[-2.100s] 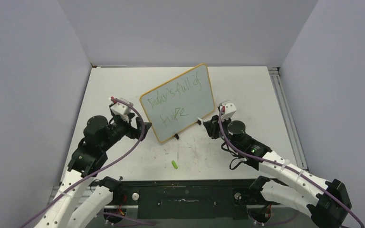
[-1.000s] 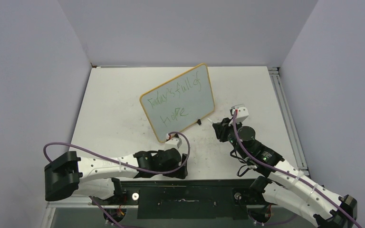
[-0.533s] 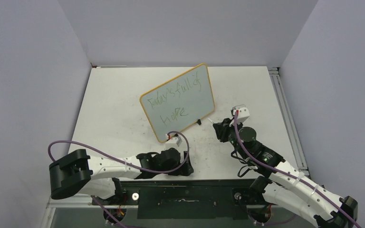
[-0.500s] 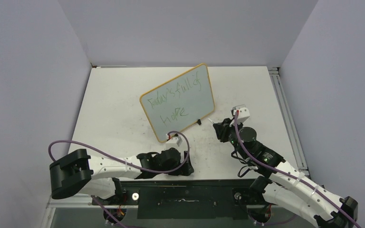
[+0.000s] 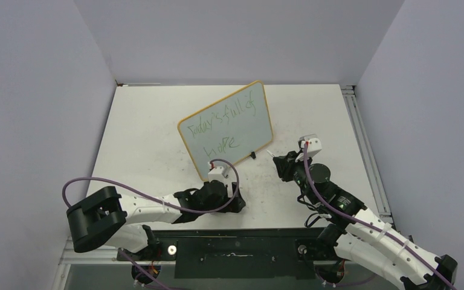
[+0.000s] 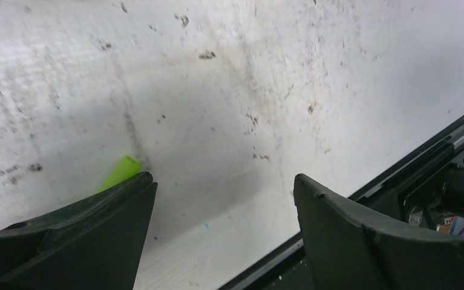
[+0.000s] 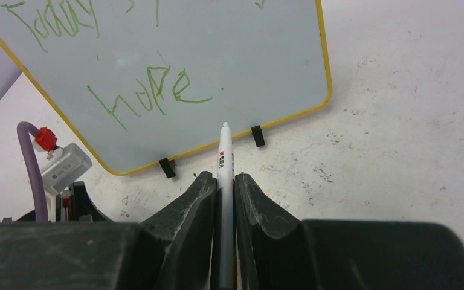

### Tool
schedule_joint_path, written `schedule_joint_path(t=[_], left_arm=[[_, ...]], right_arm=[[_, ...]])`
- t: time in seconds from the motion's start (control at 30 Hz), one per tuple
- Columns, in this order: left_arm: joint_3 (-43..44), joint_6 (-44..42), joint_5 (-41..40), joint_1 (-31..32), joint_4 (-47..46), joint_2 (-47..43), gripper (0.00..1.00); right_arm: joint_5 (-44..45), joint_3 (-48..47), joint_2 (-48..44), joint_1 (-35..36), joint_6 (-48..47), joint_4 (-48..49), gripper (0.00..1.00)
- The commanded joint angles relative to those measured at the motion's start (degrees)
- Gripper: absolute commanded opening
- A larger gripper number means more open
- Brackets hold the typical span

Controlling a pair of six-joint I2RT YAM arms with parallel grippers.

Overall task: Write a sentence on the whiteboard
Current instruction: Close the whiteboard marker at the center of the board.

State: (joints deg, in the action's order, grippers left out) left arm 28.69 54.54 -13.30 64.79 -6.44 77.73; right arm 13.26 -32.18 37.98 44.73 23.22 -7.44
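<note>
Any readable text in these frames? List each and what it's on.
"Today's full of": roughly, top line of green sentence on whiteboard.
"hope": second line, same board.
Red print on marker in right claw: too small to read.

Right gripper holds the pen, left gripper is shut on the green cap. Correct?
No. The left wrist view shows the left gripper open, the green cap lying on the table by one finger, ungripped. The right gripper does hold the pen.

The whiteboard (image 5: 235, 121) blocks mid-table; bare tabletop (image 5: 139, 127) flanks it.
</note>
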Motion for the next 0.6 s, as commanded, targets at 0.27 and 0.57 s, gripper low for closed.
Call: schedule_joint_path(t=[0.27, 0.57], left_arm=[[0.9, -15.2, 9.0, -3.2, -9.4, -0.2, 0.83], [0.4, -20.3, 4.9, -3.2, 10.6, -14.1, 0.73]], right_arm=[[0.5, 0.3, 0.0, 0.7, 0.3, 1.0, 0.14], [0.7, 0.9, 0.0, 0.8, 0.1, 1.9, 0.14]])
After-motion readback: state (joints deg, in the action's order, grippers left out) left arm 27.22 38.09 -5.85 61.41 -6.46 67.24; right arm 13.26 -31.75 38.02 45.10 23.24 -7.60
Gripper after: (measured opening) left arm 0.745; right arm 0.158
